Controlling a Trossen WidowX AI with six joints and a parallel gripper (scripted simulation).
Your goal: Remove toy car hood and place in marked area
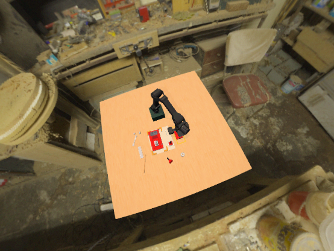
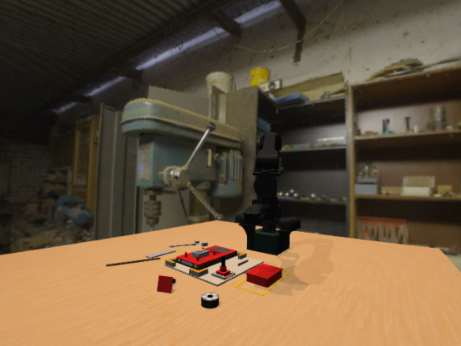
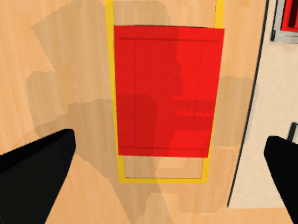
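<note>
The red hood point(image 1: 179, 137) point(image 2: 264, 275) point(image 3: 160, 90) lies flat on the table, within the yellow outline of the marked area point(image 2: 249, 290) point(image 3: 162, 180). In the wrist view its right side covers part of the right line, and bare table shows between its near edge and the near line. My gripper point(image 2: 268, 240) point(image 3: 170, 141) is open and empty, raised above the hood, with a fingertip out to each side and touching nothing. The red toy car point(image 1: 155, 139) point(image 2: 206, 258) sits on the pale board beside the marked area, its grey engine block exposed.
The pale board point(image 1: 165, 139) point(image 2: 217, 280) point(image 3: 245, 185) carries orange-black corner blocks and a small red piece with a black post point(image 2: 223, 269). A black-and-white wheel point(image 1: 184, 154) point(image 2: 210, 299), a red piece point(image 1: 170, 160) point(image 2: 165, 284), a thin rod point(image 1: 144, 164) point(image 2: 132, 262) and grey parts lie around it.
</note>
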